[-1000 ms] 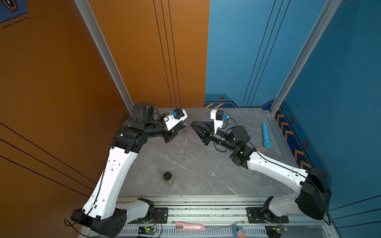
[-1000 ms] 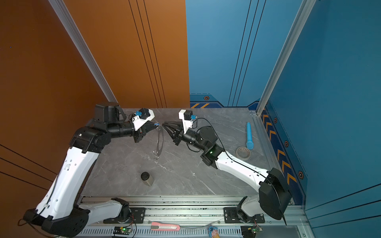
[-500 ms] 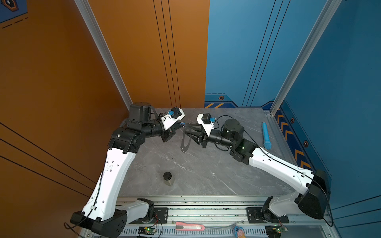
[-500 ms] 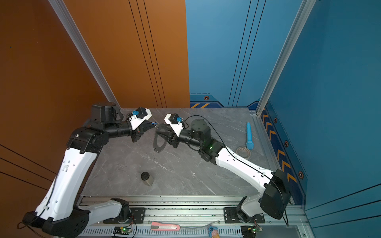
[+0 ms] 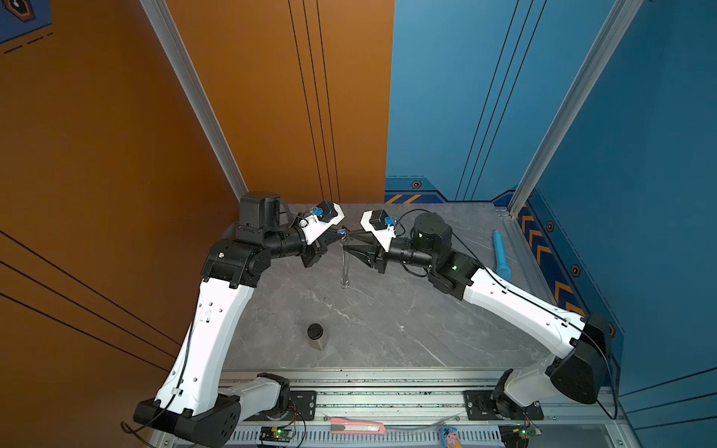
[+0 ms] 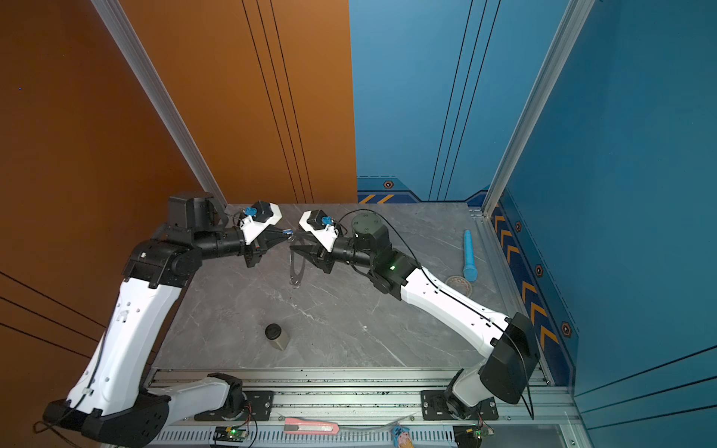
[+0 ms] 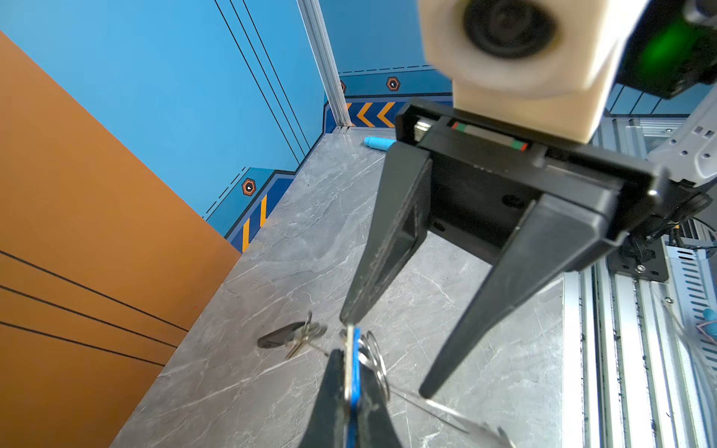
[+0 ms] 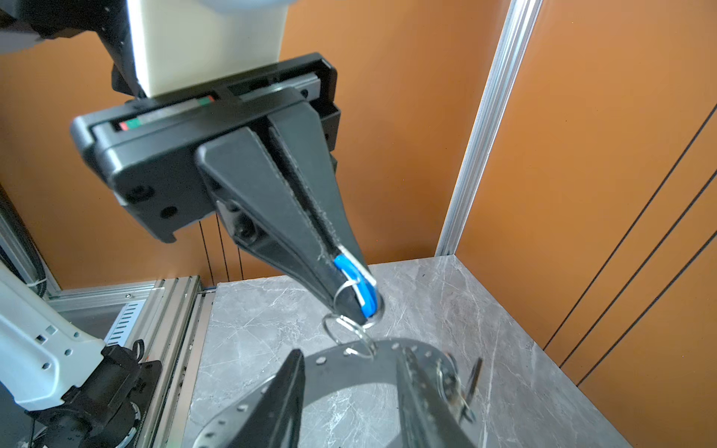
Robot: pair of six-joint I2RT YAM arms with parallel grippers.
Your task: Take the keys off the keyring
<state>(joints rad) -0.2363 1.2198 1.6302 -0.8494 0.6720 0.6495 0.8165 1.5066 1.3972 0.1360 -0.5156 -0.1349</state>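
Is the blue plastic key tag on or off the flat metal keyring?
On. The blue plastic key tag, pinched by the left end effector, links through wire loops into a hole in the flat metal keyring.

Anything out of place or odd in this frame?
Nothing spilled or damaged. The wide flat metal keyring hangs upright, dangling from the blue plastic key tag pinched in the shut jaws of the left gripper. A pink utility knife lies on the front rail, off the tabletop.

surface: grey marble table (image 5: 388, 329) | on it: black-capped jar (image 5: 317, 337); blue cylinder (image 5: 500, 254); tape roll (image 6: 449, 284)
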